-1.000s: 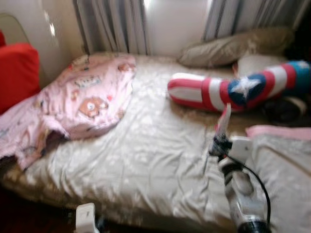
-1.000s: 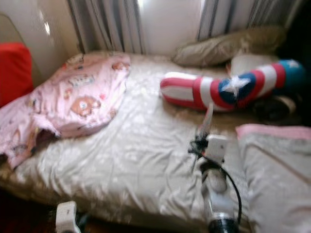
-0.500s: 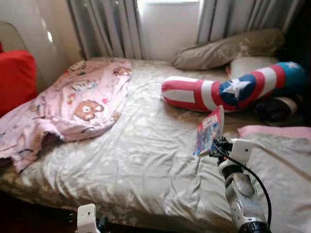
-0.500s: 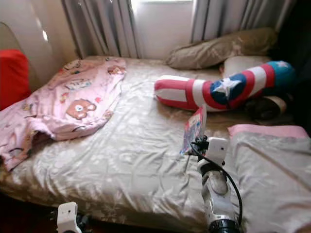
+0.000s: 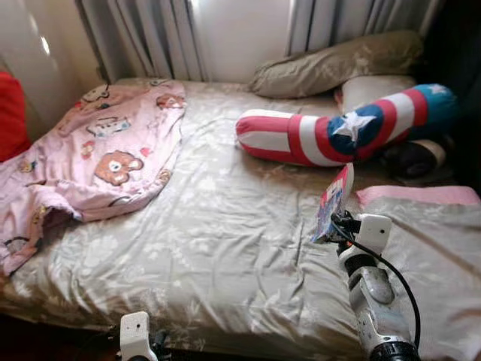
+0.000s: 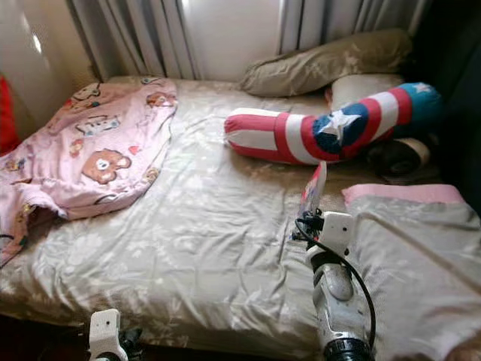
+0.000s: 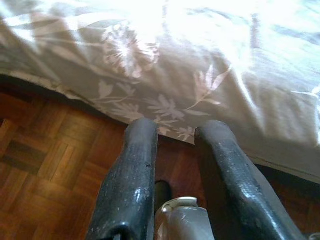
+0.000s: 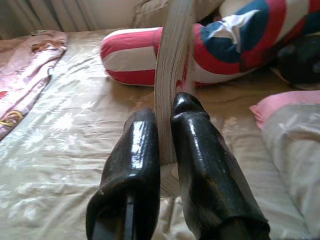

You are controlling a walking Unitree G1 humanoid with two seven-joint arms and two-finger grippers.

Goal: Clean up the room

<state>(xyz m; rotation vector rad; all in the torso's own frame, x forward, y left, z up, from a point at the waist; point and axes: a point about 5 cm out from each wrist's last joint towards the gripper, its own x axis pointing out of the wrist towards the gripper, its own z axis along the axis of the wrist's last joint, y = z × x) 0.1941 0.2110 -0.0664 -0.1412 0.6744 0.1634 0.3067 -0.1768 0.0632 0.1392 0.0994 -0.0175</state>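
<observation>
The thin book (image 5: 334, 203) is standing upright on edge above the bed, its colourful cover facing the robot's left, pinched at its lower edge by the right gripper (image 8: 167, 150), whose two black fingers are pressing against either face of the pages. It looks light and fairly stiff, though a slim softcover like this may flex or swing when held by one edge; a hold nearer the spine would probably be steadier, and the glossy cover could slide between the pads. The book is hanging over the beige floral bedsheet (image 5: 210, 241), just in front of the one red, white and blue star-patterned bolster (image 5: 338, 135). Behind the bolster, two pillows are lying against the curtains: one olive-beige pillow (image 5: 338, 64) and one pale pillow (image 5: 372, 90). One pink cartoon-print blanket (image 5: 98, 162) is spreading over the bed's left side, and a folded grey and pink quilt (image 5: 428, 248) is lying at the right. The left gripper (image 7: 175, 170) is hanging low by the mattress edge above the parquet floor (image 7: 45, 165), its fingers apart and holding nothing.
</observation>
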